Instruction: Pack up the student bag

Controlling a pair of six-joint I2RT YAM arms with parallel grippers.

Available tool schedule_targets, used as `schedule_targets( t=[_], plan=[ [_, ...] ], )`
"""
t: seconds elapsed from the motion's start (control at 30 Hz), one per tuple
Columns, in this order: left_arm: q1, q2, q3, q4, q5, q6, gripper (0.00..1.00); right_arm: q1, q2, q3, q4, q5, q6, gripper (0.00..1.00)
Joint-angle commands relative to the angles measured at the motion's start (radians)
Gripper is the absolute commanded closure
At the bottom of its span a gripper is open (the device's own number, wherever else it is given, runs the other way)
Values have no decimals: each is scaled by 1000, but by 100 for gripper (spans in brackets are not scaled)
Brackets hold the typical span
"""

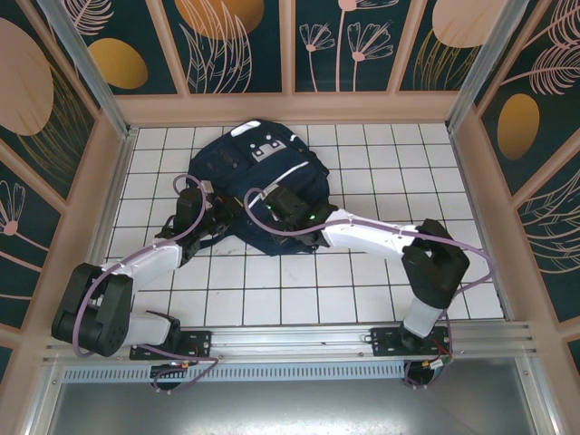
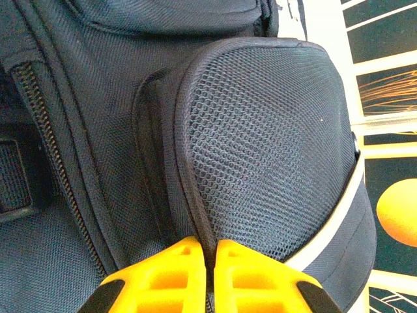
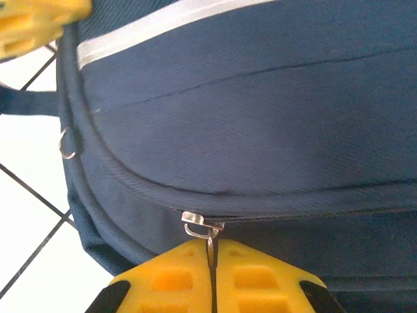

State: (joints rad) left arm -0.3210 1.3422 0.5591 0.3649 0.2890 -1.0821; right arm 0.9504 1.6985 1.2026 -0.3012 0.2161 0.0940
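surface: white tiled tabletop [image 1: 362,281] | walls: dark floral panels [image 1: 240,54] | near edge: metal rail [image 1: 290,337]

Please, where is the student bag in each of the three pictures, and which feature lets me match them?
Top external: the student bag lies upper centre on the white tiles.
Left wrist: its mesh side pocket sits in the centre, dark fabric to the left.
Right wrist: its navy fabric spans the picture; the zipper pull is bottom centre.
Shared landmark: the white reflective stripe.

We count one student bag [image 1: 263,172], one mesh pocket [image 2: 260,150], one metal zipper pull [image 3: 203,225], and two end effectors: the left end effector [image 2: 210,251] and the right end effector [image 3: 212,254].
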Motion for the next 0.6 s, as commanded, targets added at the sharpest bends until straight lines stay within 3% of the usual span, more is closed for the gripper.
schedule_targets(
  t=[0.0,0.4,0.47,0.57],
  plan=[
    [16,20,-7,-10,-80,45,94,-63,-93,-42,-35,106,-1,95],
    [16,20,21,-47,-80,70,93,-238,-105,-28,-10,99,23,96],
    [16,6,30,-75,-91,81,83,-231,-111,-20,-13,69,28,97],
    [15,-43,36,-148,-136,93,55,-200,-136,-19,-10,4,32,99]
  ],
)
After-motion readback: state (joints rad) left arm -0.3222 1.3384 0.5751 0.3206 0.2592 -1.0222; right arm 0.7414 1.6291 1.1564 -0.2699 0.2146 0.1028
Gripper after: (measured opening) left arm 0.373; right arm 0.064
